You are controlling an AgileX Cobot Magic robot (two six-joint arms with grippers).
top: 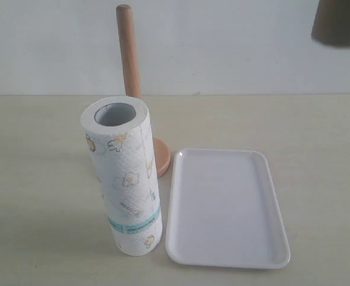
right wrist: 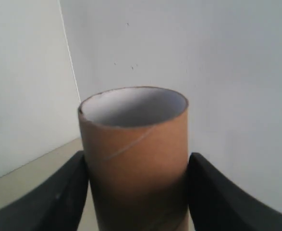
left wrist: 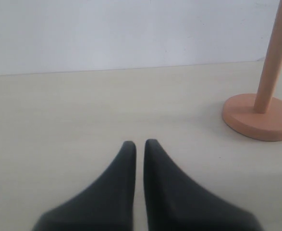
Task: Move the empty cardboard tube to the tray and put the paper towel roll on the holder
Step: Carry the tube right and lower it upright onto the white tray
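Tube: plain brown hollow cardboard tube (right wrist: 133,154), near upright, aloft, gripped between the half-open jaws of the right gripper (right wrist: 137,192).
Tray: shallow white rectangular tray (top: 222,205), near right of table (top: 31,179), below-left of tube.
Left gripper (left wrist: 140,144): closed, empty.

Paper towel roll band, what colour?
Teal band low on the paper towel roll; exterior view shows it best.

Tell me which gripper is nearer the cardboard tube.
Right. The right gripper clamps the cardboard tube, held up in the air; the left gripper sits shut, low over the table near the holder.
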